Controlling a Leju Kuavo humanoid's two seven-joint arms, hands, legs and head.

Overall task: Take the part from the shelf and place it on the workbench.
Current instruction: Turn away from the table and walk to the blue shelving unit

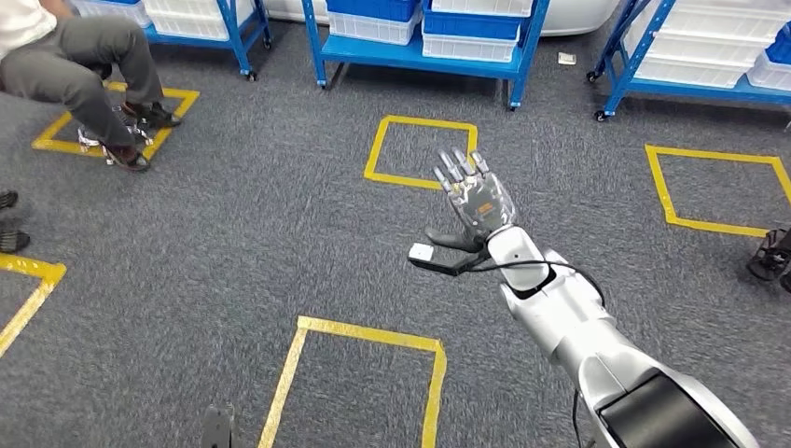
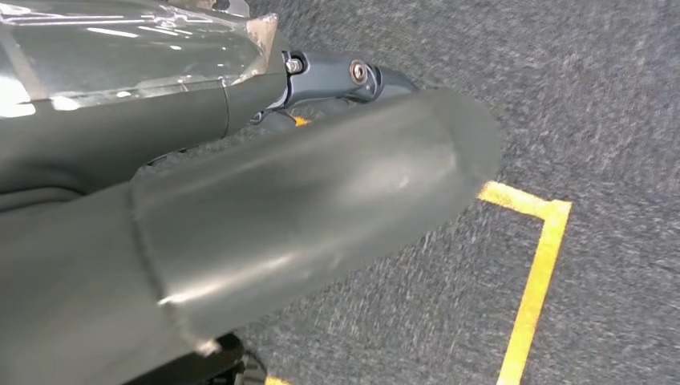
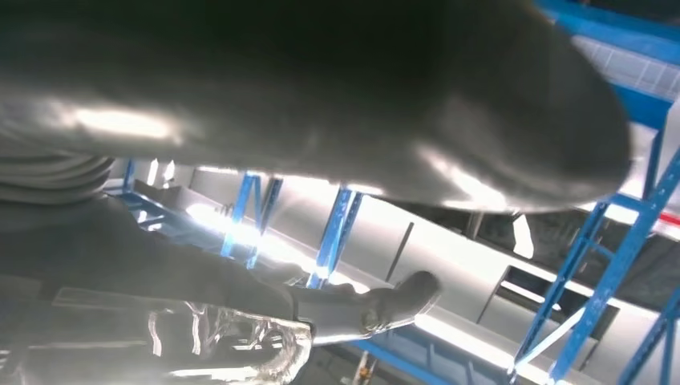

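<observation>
My right hand (image 1: 476, 191) is stretched out forward over the grey carpet, fingers spread apart and holding nothing. It is short of the blue shelf (image 1: 424, 58), which stands at the far side and carries white bins (image 1: 471, 47) and blue bins (image 1: 373, 7). I cannot tell which item on the shelf is the part. In the right wrist view the thick grey thumb (image 3: 321, 96) and a dark finger (image 3: 385, 305) stand before blue shelf posts (image 3: 337, 233). In the left wrist view my left hand (image 2: 240, 208) hangs above the carpet, its thumb hiding most of the fingers.
A person (image 1: 65, 56) sits at the far left with feet on a yellow taped square (image 1: 177, 107). More yellow squares (image 1: 420, 149) mark the carpet. Other blue shelves stand at the back left (image 1: 233, 33) and back right (image 1: 690, 65). Dark shoes (image 1: 772, 254) show at the right edge.
</observation>
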